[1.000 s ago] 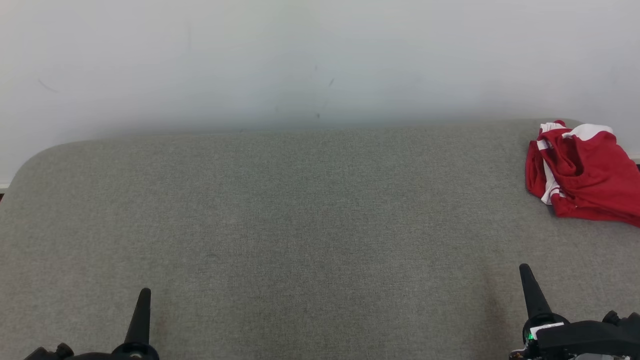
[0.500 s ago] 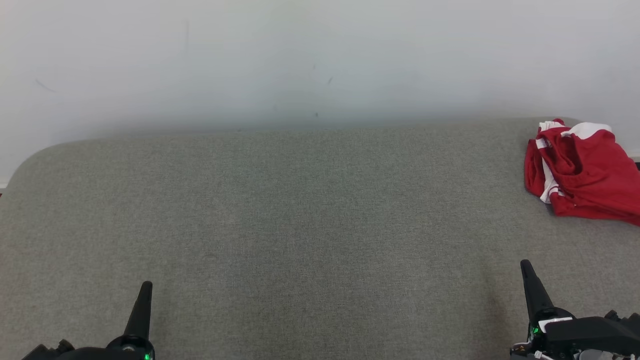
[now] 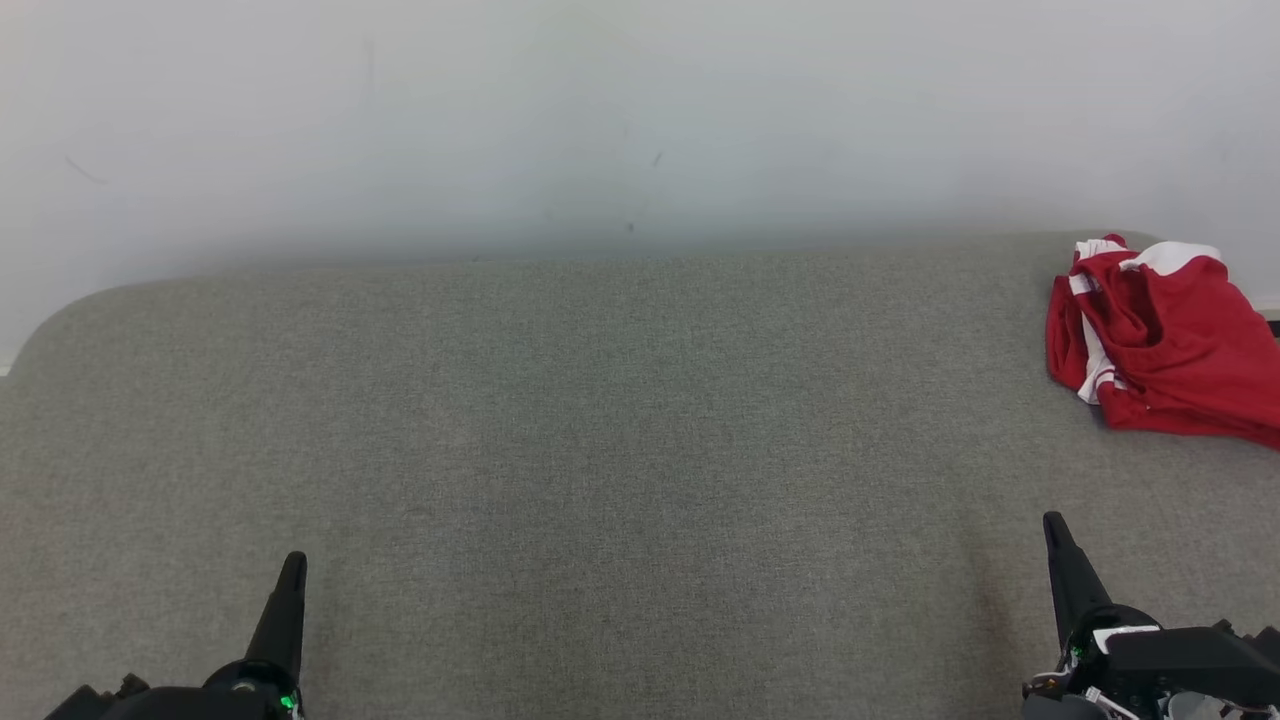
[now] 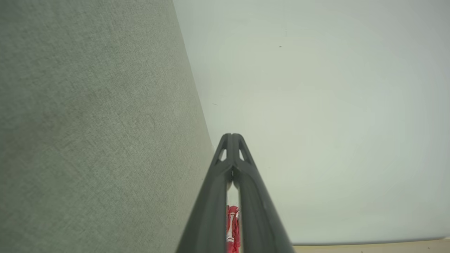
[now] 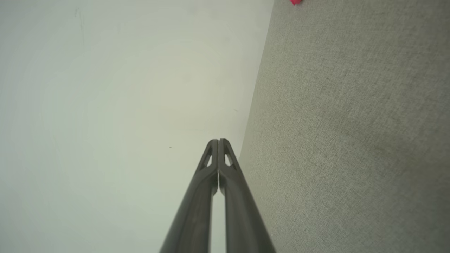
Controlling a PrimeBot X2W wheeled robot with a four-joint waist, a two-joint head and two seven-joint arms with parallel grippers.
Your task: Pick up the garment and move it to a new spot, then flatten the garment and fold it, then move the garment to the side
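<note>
The garment point(image 3: 1160, 340) is a crumpled red piece with white stripes, lying at the far right of the grey fabric surface point(image 3: 620, 450) and running off the head view's right edge. A red sliver of the garment point(image 4: 232, 225) peeks through the gap between the left fingers, and a tiny bit of the garment point(image 5: 295, 1) touches the top edge of the right wrist view. My left gripper point(image 3: 293, 562) points up from the lower left, shut and empty. My right gripper point(image 3: 1053, 522) stands at the lower right, shut and empty, well short of the garment. Both fingertip pairs meet, as seen at my left gripper point(image 4: 231, 135) and my right gripper point(image 5: 218, 141).
A plain pale wall point(image 3: 640, 120) rises behind the surface's back edge. The surface's corner point(image 3: 70, 310) at the left is rounded. A strip of light floor point(image 4: 372, 246) shows low in the left wrist view.
The whole head picture has shifted slightly, so the camera moved. Both grippers stand a little higher in the view; the garment lies as before.
</note>
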